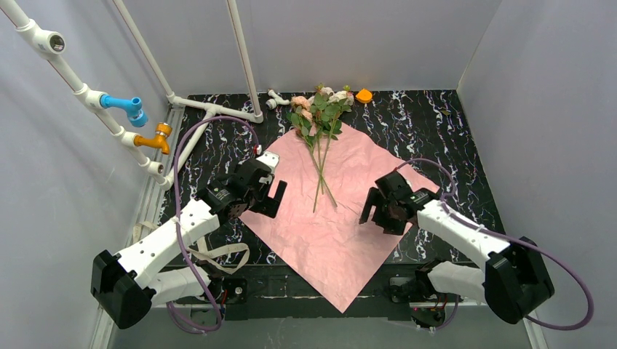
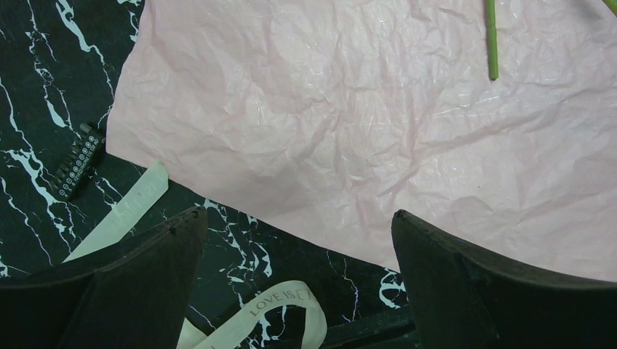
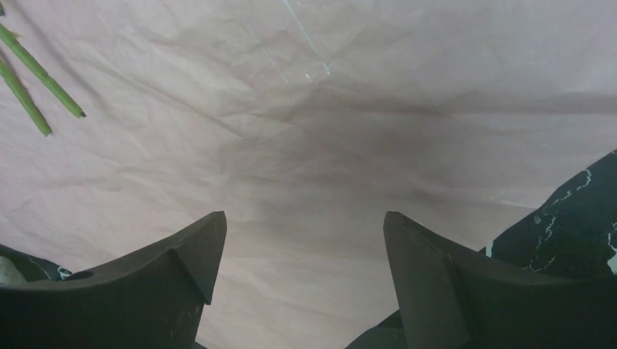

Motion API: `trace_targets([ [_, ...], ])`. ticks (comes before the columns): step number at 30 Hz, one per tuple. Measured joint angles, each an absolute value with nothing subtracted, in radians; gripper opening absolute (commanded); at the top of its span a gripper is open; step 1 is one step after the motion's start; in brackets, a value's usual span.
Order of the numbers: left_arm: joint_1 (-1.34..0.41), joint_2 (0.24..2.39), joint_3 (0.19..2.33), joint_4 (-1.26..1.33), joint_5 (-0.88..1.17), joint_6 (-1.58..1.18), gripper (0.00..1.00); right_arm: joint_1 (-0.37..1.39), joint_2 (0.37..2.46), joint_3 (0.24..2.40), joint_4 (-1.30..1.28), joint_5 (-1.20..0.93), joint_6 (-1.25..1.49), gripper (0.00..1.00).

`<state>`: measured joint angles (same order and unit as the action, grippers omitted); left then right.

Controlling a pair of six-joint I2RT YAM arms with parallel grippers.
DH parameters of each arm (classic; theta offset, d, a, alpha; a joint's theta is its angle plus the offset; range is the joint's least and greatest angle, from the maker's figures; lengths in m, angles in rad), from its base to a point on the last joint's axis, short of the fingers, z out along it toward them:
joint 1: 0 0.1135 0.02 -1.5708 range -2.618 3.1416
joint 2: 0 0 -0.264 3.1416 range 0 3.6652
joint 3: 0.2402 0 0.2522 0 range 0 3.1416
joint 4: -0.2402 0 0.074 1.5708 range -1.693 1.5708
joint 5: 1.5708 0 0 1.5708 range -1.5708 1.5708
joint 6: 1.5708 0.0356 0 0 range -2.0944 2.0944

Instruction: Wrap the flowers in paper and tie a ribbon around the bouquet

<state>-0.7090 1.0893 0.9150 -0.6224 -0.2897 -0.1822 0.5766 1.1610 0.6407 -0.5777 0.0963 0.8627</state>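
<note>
1. Paper (image 1: 327,218) – pink face up, crinkled, lying flat as a diamond on the black marbled table (image 1: 451,131); its near corner reaches the table's front edge.
2. Flowers (image 1: 320,109) lie on the paper's far corner. The blooms and leaves overhang onto the table and the thin stems run back toward the sheet's middle.
3. Left gripper (image 1: 268,193) hangs over the paper's left edge. Jaws are spread wide with nothing between them; the wrist view (image 2: 298,222) shows bare paper and table in the gap.
4. Right gripper (image 1: 378,213) is over the paper's right side, jaws likewise spread and holding nothing (image 3: 305,218).
5. Ribbon (image 1: 218,251) – limp cream strip on the table near the left arm's base, off the paper. Printed lettering shows on one loop.
6. Small black rack of bits (image 2: 76,163) lies just left of the paper.
</note>
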Motion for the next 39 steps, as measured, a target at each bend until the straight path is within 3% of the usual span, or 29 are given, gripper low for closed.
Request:
trace_targets([
  [13,-0.709,1.084,0.915,-0.630,-0.321,-0.182,0.98,0.577,1.011,0.575,-0.749,-0.012,0.866,0.86],
  [26,-0.709,1.083,0.915,-0.635,-0.333,-0.179,0.98,0.577,0.887,0.369,-0.779,-0.155,0.976,0.74],
  [32,-0.709,1.048,0.915,-0.637,-0.333,-0.179,0.98,0.577,0.794,0.324,-0.746,-0.184,1.055,0.60],
  [36,-0.709,1.031,0.915,-0.636,-0.333,-0.179,0.98,0.577,0.785,0.312,-0.720,-0.196,1.095,0.33],
  [39,-0.709,1.030,0.915,-0.637,-0.333,-0.179,0.98,0.577,0.785,0.312,-0.711,-0.197,1.108,0.19],
])
